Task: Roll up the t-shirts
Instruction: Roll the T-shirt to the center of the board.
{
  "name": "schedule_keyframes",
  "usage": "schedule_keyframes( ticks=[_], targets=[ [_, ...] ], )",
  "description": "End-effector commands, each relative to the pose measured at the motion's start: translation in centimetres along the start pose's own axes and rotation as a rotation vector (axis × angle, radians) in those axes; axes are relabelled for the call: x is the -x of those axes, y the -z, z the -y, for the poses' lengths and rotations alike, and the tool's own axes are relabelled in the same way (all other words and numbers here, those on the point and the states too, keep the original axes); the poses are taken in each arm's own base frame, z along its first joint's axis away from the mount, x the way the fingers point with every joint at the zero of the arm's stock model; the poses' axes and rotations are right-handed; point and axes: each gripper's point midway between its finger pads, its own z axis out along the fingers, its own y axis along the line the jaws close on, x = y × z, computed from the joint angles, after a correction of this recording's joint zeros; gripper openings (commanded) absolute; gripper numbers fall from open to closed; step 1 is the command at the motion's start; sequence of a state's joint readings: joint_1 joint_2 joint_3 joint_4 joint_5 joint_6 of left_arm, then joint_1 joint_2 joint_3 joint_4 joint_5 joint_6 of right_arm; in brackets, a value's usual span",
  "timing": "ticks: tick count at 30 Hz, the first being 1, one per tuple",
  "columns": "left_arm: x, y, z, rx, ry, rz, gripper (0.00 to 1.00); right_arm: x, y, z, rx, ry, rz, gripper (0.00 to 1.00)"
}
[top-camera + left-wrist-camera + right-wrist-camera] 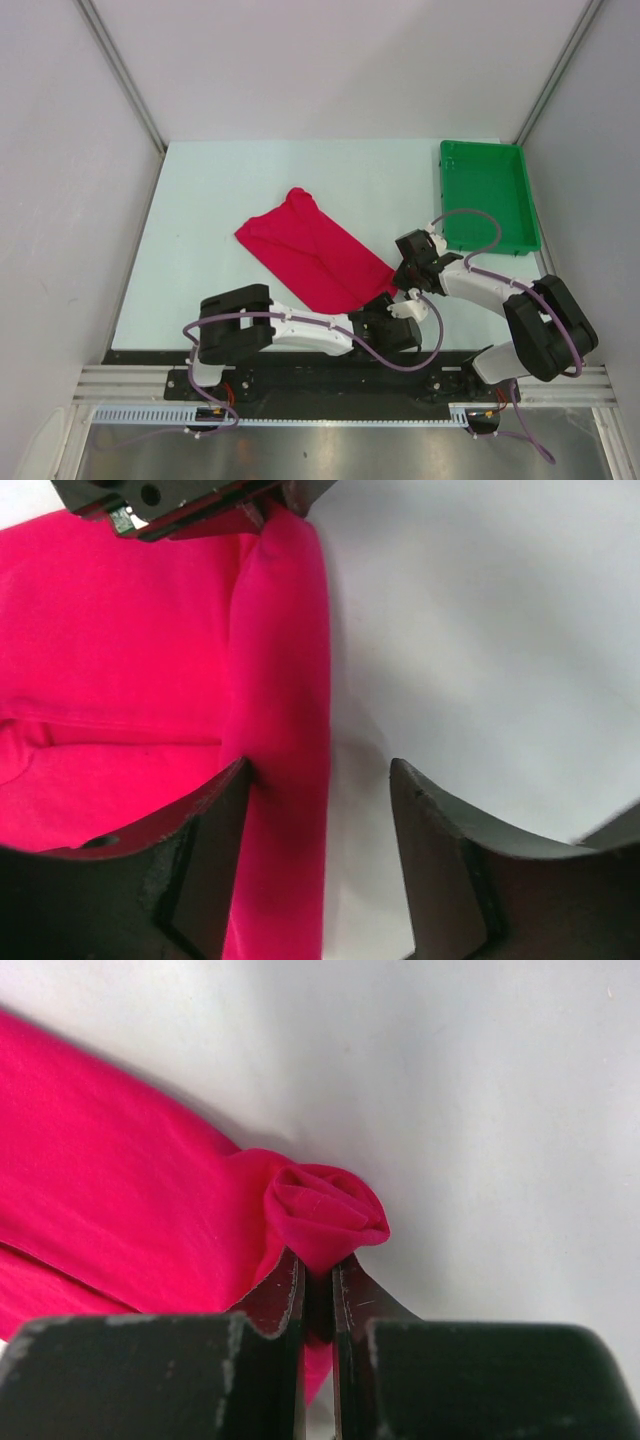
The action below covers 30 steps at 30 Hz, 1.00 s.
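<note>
The crimson t-shirt (312,246) lies folded into a long strip, running diagonally across the middle of the table. Its near-right end is rolled up a short way. My right gripper (408,286) is shut on that rolled end (325,1210), and the fabric is pinched between its fingertips (320,1272). My left gripper (386,314) is open at the same edge. In the left wrist view it (318,772) straddles the rolled edge (285,730), with its left finger (205,850) on the fabric and its right finger (450,870) over bare table. The right gripper's body (170,502) shows at the top of that view.
A green tray (490,200) stands at the back right of the table. White walls close in the table on the left, back and right. Both arms' purple cables loop near the front edge.
</note>
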State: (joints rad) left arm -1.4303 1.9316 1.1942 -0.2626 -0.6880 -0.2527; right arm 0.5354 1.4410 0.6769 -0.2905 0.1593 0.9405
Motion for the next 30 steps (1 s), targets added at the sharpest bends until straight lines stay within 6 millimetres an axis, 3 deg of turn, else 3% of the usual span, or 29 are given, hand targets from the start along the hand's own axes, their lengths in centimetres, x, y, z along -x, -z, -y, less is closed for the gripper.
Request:
schedule_keyframes(
  ticks=[1,5,8,9,14,17,21,22,24,30],
  targets=[
    [0.5,0.0,-1.4,0.090,-0.018,0.004,0.60,-1.4,-1.6,2.8,-0.108,0.029,-0.022,0.00],
    [-0.3,-0.4,-1.8,0.132,-0.024,-0.014,0.52,-1.2,-1.4,2.7,-0.101,0.026,-0.018,0.00],
    [-0.7,-0.4,-1.8,0.131,-0.024,-0.022,0.37,-1.1,-1.3,2.6,-0.096,0.030,-0.014,0.00],
    [-0.7,-0.2,-1.8,0.120,-0.015,-0.021,0.27,-1.2,-1.3,2.6,-0.097,0.031,-0.015,0.00],
    [0.3,0.7,-1.8,0.071,0.042,0.007,0.13,-0.9,-1.1,2.1,-0.075,0.033,-0.008,0.03],
    [1.1,1.1,-1.6,-0.003,0.112,0.025,0.07,-0.7,-0.9,1.6,-0.050,0.041,-0.005,0.12],
    [1.1,1.1,-2.0,-0.120,0.232,0.012,0.03,0.2,0.5,0.0,0.028,0.058,0.032,0.57],
    [1.1,1.4,-1.3,-0.192,0.263,0.005,0.03,0.6,0.9,-0.1,0.034,0.058,0.047,0.62],
    [1.5,1.6,-2.1,-0.255,0.369,0.014,0.03,1.4,2.0,-0.6,0.060,0.053,0.086,0.71],
    [1.6,2.0,-1.9,-0.467,0.578,-0.014,0.03,2.2,3.6,-0.7,0.091,0.016,0.136,0.75]
  ],
)
